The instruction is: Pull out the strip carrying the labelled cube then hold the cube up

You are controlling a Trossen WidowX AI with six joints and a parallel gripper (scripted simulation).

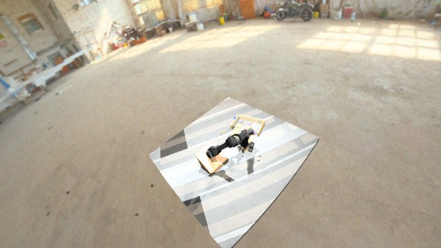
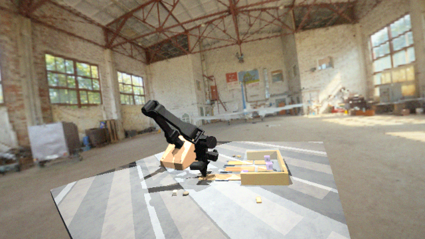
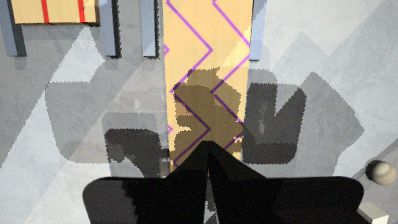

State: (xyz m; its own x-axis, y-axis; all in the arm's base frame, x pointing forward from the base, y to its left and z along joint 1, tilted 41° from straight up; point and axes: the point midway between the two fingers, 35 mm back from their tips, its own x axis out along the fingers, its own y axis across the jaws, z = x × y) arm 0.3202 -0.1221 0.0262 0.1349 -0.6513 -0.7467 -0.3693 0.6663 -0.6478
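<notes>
My gripper (image 2: 204,174) (image 3: 207,146) is shut with nothing between its fingers. Its tips point down at the near part of a pale wooden strip (image 3: 200,30) (image 2: 229,177) with purple zigzag lines; whether they touch it I cannot tell. A strip with red lines (image 3: 62,11) lies to its left in the wrist view, its end further back. Orange and yellow strips (image 2: 234,168) (image 2: 234,162) run into the open-fronted wooden frame. Lilac cubes (image 2: 267,158) (image 2: 269,165) (image 1: 240,121) stand in the frame; a third (image 2: 244,171) is mostly hidden by its wall. No label is readable.
The wooden frame (image 2: 263,179) (image 1: 253,119) has raised walls. Blue-grey guide rails (image 3: 149,30) (image 3: 257,30) flank the zigzag strip. A round pebble (image 3: 381,172) (image 2: 185,193) and a whitish block (image 3: 372,213) (image 2: 174,192) lie nearby. A small yellow block (image 2: 258,200) lies outside the frame.
</notes>
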